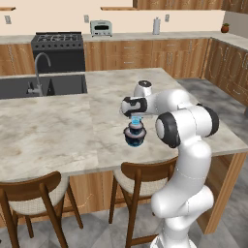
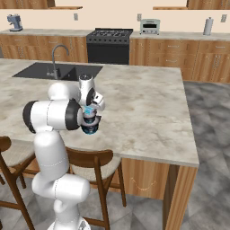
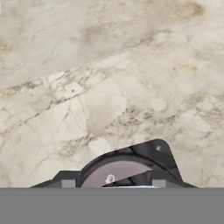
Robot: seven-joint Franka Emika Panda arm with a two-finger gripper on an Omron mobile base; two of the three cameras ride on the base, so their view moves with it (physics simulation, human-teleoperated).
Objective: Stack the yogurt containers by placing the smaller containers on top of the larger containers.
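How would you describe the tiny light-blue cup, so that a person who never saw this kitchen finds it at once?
Look at the marble island counter, near its front edge above the chairs. A stack of dark blue tubs stands there under the gripper. The tiny cup is the highest piece, pale and see-through.

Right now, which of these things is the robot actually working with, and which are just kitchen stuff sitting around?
Part of the job:
- tiny light-blue cup, in the pincer
- narrower dark blue tub, stacked beneath it
- widest dark blue tub, at the bottom, on the island counter

Just there:
- toaster
- stove
- sink tap
- wooden stools
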